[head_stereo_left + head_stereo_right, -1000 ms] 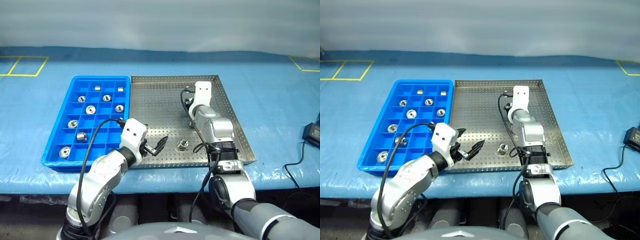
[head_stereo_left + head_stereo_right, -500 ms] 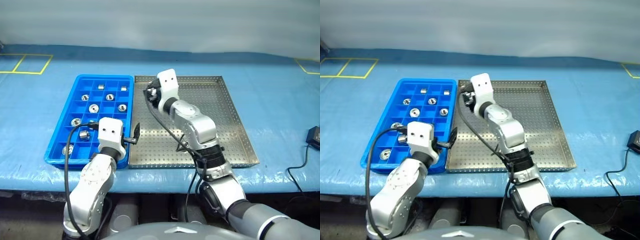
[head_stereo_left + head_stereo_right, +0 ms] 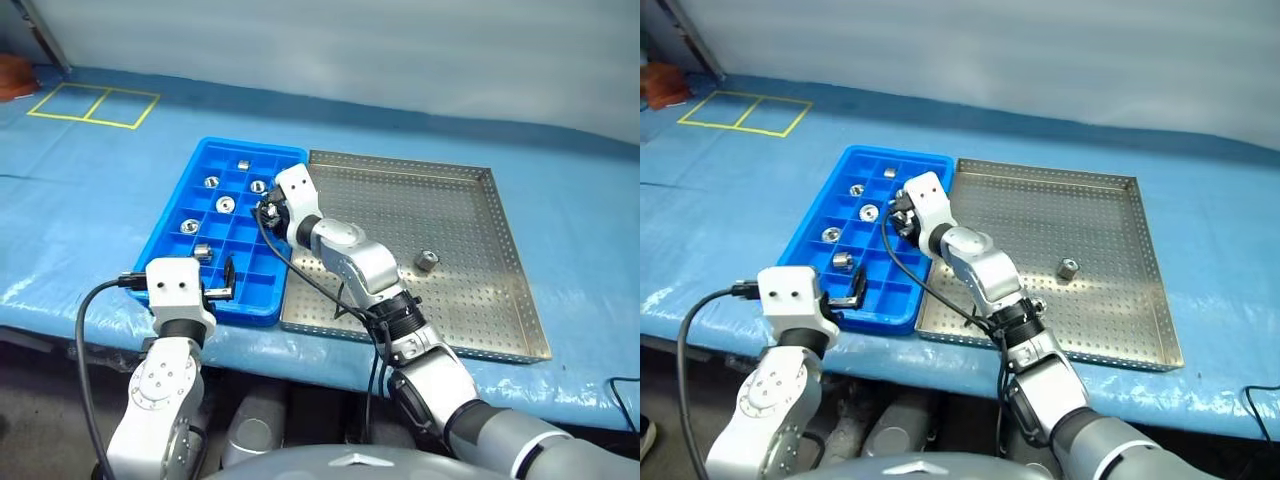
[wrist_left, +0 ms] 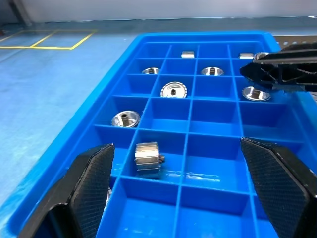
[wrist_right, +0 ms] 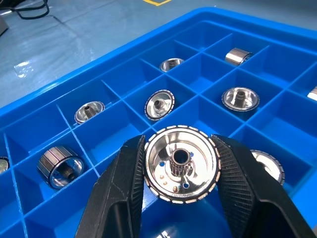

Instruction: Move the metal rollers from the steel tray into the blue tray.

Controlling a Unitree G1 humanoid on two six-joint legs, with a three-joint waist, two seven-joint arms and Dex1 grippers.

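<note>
A long table (image 3: 90, 190) covered in a wrinkled blue plastic sheet carries everything. The blue tray (image 3: 180, 185) lies directly on it, left of centre, and the steel tray (image 3: 505, 245) lies at its 3 o'clock side, their long edges touching. At 11 o'clock from the blue tray, well apart, yellow tape (image 3: 95, 105) marks out a rectangle split into two boxes on the sheet. Farther off at 10 o'clock, an orange-red object (image 3: 12, 75), too cropped to identify, rests at the far left corner.
</note>
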